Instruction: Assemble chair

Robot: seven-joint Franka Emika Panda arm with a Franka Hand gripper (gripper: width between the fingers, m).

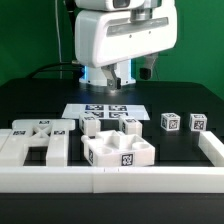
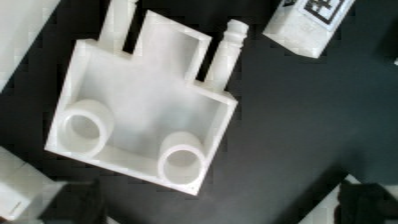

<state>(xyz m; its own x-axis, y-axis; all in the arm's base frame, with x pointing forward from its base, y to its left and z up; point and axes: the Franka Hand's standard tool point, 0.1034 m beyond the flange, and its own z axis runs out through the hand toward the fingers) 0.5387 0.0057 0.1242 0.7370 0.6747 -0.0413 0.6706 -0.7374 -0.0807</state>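
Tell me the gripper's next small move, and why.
Probably lower the open gripper toward the pegged chair part: the jaws hold nothing, it hangs well above the table, and the wrist view shows that part lying free below.

The arm (image 1: 122,35) comes into the exterior view at 12 o'clock. Only its last stretch shows, white, broad and boxy, filling the upper middle of the picture; everything higher up is cut off by the edge. It hangs straight down with the wrist upright. The end effector (image 1: 122,80) sits at its 6 o'clock end and points down at the worktop (image 1: 30,100). The jaws stand wide apart with nothing between them, and they hang clear above the worktop, touching nothing. A blue light (image 1: 95,72) glows under the white body at about 7 o'clock from the wrist. In the wrist view the jaws are too blurred to make out.
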